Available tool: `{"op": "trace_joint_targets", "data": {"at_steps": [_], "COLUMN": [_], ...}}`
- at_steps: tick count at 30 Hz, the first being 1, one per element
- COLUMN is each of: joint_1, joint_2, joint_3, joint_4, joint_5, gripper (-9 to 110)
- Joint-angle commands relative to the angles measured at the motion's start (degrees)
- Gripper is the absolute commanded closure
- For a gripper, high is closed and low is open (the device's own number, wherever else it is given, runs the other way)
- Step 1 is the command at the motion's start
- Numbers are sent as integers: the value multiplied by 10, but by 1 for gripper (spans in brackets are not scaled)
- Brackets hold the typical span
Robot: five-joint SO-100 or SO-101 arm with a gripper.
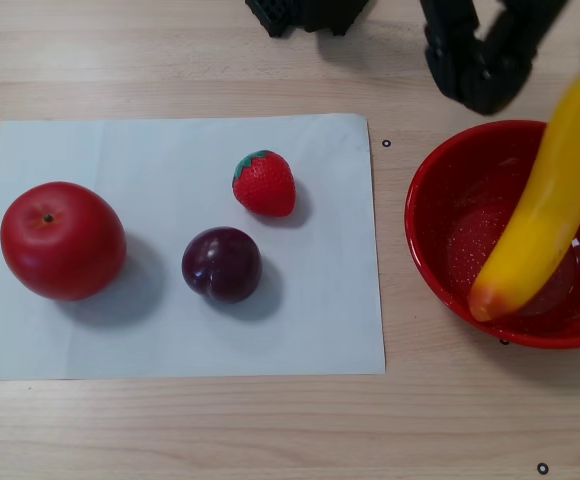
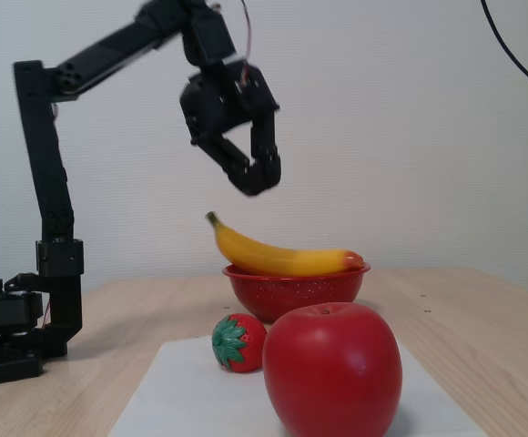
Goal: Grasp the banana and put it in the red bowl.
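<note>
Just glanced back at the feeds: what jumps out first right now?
The banana lies across the red bowl, its stem end jutting over the rim in the fixed view. The gripper hangs above it, holding nothing. In the other view, an apple, plum and strawberry sit on white paper.

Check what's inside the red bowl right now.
Only the banana lies in the red bowl, orange end low inside, stem poking over the rim. The bowl floor around the banana is bare. The tool hangs above, empty.

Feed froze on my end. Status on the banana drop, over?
Gripper empty, above the banana. Banana rests across the red bowl, stem end jutting over the rim. Nothing in the way.
</note>
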Motion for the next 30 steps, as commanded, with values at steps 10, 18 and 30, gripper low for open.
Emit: {"op": "trace_joint_targets", "data": {"at_steps": [10, 18, 30], "joint_1": [-92, -158, -180], "joint_2": [261, 446, 650], "joint_3": [175, 488, 941], "joint_4": [-124, -386, -866], "joint_5": [7, 21, -35], "gripper": [101, 101, 101]}}
